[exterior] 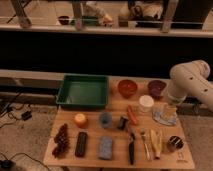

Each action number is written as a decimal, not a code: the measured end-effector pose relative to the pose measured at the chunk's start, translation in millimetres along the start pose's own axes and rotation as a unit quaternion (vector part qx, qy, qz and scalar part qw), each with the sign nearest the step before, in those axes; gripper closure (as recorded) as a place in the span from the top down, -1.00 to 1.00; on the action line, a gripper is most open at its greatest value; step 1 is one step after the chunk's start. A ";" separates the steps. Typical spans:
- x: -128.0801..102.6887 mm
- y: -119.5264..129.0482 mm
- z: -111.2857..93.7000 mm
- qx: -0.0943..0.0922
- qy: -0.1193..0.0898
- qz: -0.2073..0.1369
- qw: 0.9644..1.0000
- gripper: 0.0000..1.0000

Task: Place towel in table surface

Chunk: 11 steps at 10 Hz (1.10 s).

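The light-brown wooden surface (67, 117) fills the lower half of the frame. The robot's thick white arm (192, 82) reaches in from the right edge and bends down over the surface's right side. A green plastic tray (82, 104) sits at the surface's upper left. To its right stand an orange-red bowl (127, 88) and a purple bowl (156, 88), side by side along the far edge. The towel (160, 119), pale blue-grey, lies on the surface at centre right, just beside a white round tub (146, 103) and below the purple bowl. A bunch of dark red grapes (61, 141) is at lower left, with a dark rectangular block (81, 144) and a thick blue sponge (105, 147) to its right. A banana (156, 142) lies at lower right. A small blue cup (105, 120) stands mid-surface beside an orange round item (80, 120). The tool (170, 110) hangs at the arm's lower end, directly over the towel's right part, its jaws spread wide. Whether it touches the cloth cannot be made out.
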 end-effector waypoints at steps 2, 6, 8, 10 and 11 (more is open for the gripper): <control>4.0 -8.7 10.7 -0.008 -0.014 0.022 1.000 0.60; 17.3 -18.8 33.3 -0.023 -0.045 0.073 0.996 0.60; 18.5 -25.3 43.0 -0.024 -0.055 0.071 0.996 0.60; 15.6 -33.8 57.6 -0.023 -0.062 0.063 0.996 0.60; 16.6 -38.0 65.5 -0.024 -0.063 0.059 0.996 0.60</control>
